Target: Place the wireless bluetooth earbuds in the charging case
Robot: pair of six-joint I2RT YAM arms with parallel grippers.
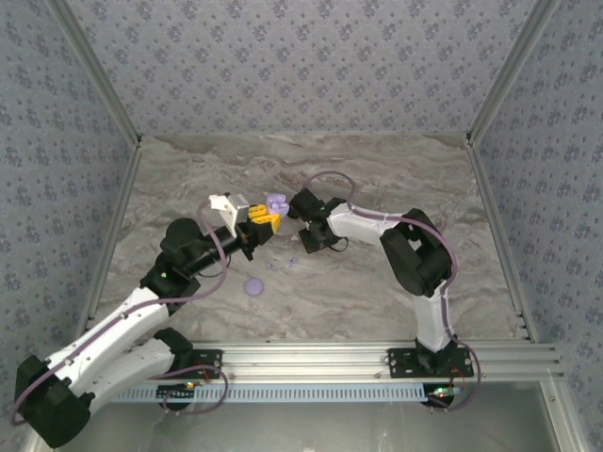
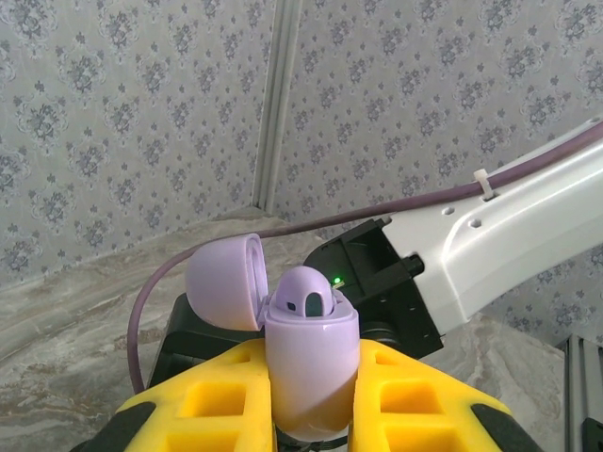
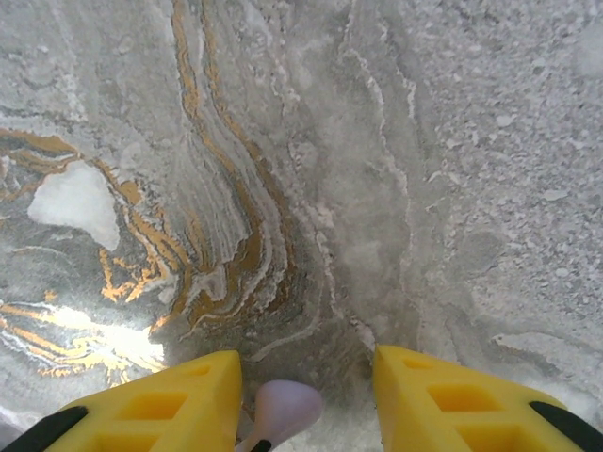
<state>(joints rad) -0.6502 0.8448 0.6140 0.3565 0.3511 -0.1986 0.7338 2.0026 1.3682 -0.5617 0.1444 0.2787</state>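
Left wrist view: lavender case (image 2: 311, 377) stands upright, its lid (image 2: 224, 282) open toward 10 o'clock, clamped in the left gripper (image 2: 311, 350). Right wrist view: an earbud (image 3: 283, 410) sits at 6 o'clock between the right gripper's (image 3: 306, 363) parted fingers, over the marble table (image 3: 377, 188). From above, left arm (image 1: 122, 320) and right arm (image 1: 415, 254) bend inward, meeting mid-table between floral walls (image 1: 283, 66).

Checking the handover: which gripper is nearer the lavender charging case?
Left: the left gripper clamps the charging case between its fingers; the right gripper is well below it, down at the table by an earbud.
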